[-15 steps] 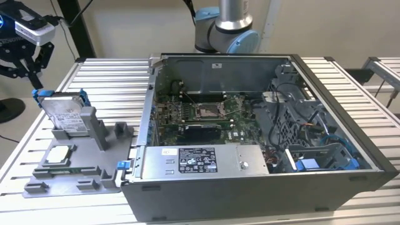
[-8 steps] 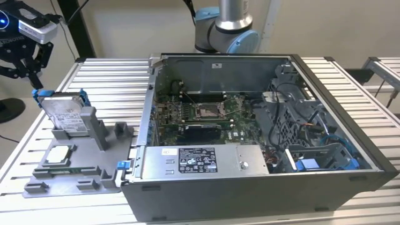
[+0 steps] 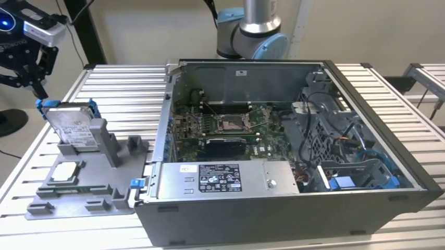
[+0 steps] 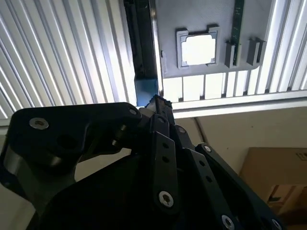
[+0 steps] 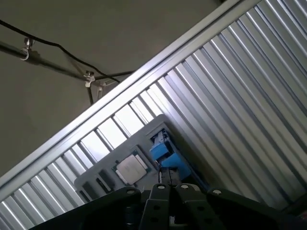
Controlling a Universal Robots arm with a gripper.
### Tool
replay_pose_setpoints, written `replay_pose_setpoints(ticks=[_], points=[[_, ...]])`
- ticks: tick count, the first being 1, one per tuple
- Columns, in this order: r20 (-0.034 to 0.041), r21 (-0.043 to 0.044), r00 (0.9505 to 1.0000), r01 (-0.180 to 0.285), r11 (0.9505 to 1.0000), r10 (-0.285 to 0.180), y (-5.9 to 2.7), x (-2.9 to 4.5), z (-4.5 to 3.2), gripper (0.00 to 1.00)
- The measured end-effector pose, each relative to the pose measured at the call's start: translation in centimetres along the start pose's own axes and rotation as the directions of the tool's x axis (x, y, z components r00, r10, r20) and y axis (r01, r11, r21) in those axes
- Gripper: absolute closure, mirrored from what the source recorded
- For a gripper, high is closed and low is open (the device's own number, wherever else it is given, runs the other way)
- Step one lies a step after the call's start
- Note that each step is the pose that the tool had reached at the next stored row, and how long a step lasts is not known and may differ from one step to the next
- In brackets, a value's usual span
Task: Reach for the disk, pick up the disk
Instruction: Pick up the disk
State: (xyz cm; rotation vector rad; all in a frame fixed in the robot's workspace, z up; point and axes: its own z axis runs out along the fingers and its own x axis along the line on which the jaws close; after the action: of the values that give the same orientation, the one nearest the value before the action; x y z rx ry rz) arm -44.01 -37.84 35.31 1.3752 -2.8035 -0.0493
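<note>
Exterior view: gripper (image 3: 39,95) hangs at the view's far left, pointing down, tips right over an upper corner of the disk (image 3: 72,127). In both wrist views the fingertips (image 5: 162,177) are pressed together w/ nothing between them, so closed and empty. Tips sit just at the blue bracket (image 5: 164,152) on the disk's top edge; can't tell if touching. Disk stands on edge, leaning back slightly, slotted into the rear of a grey holder (image 3: 104,156), broad face toward the exterior cam, bracket showing at both upper corners. Flat on the holder's base, just in front of the disk, is a small square silver chip (image 3: 66,169) in its recess; it is a bright square in the second wrist view. Holder rests on a slatted metal table (image 3: 118,86), toward the exterior view's left. Just beside the holder, on the view's right, is an open-sided PC case (image 3: 278,219). Inside it: motherboard (image 3: 222,125) exposed, grey power supply (image 3: 222,178) w/ black-white label along the near side, blue cables (image 3: 379,156) in the far-right bay. Arm base (image 3: 254,36) stands behind the case.
</note>
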Motion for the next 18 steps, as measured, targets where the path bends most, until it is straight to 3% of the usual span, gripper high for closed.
replay_pose_setpoints(ticks=[12,18], points=[[-0.0031,0.0006,0.9967,0.081,0.9967,-0.081,0.01,0.02,0.0,1.0],[-0.0048,0.0013,0.9901,0.14,0.9901,-0.14,0.01,0.02,0.0,1.0]])
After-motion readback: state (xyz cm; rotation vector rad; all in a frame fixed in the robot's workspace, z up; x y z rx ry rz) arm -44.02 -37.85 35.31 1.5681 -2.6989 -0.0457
